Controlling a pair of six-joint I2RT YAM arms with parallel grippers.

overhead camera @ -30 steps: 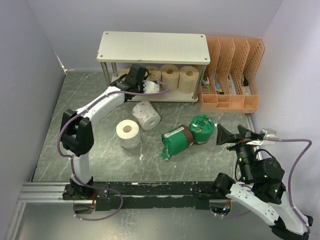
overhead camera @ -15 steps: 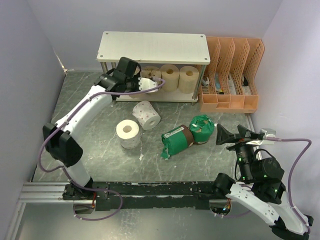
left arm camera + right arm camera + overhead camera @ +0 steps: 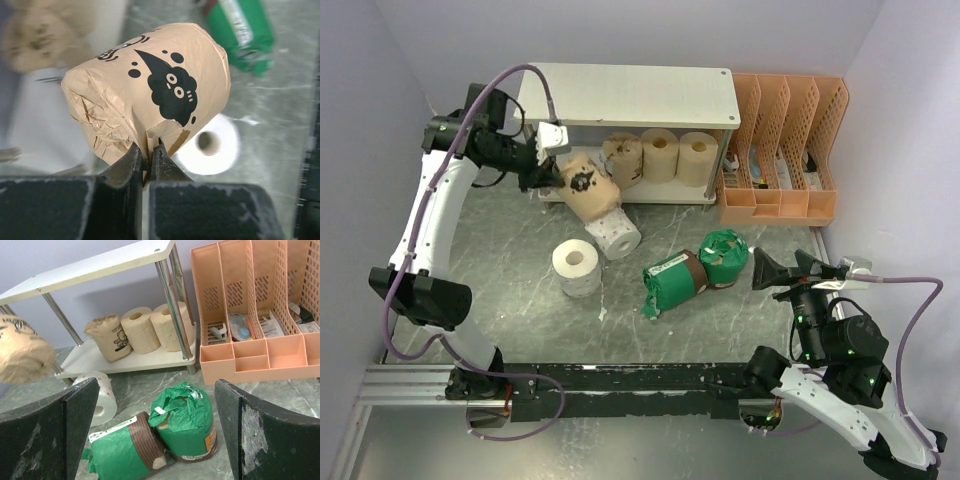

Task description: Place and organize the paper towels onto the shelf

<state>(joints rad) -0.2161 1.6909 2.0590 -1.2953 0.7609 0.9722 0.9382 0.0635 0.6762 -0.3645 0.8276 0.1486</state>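
My left gripper [image 3: 550, 166] [image 3: 148, 150] is shut on a fold of the wrapper of a tan paper towel roll with a black printed figure [image 3: 588, 186] [image 3: 150, 85] [image 3: 22, 355]. The roll hangs tilted in the air, in front of the left end of the shelf [image 3: 628, 95] [image 3: 100, 262]. On the lower board stand another wrapped tan roll [image 3: 623, 160] and two bare tan rolls [image 3: 660, 153] [image 3: 698, 157]. Two white rolls [image 3: 577, 265] [image 3: 613, 232] and two green-wrapped rolls [image 3: 675, 283] [image 3: 725, 257] lie on the table. My right gripper [image 3: 788, 270] [image 3: 157, 405] stands open, right of the green rolls, holding nothing.
An orange perforated file rack [image 3: 783, 150] [image 3: 260, 315] with small items in it stands against the shelf's right end. Purple walls close in the table on the left, back and right. The shelf's metal legs [image 3: 172, 295] stand beside the stored rolls.
My left arm has drawn back from the lower board and swung up to the left. The printed tan roll now hangs from it outside the shelf. The right arm has not moved.
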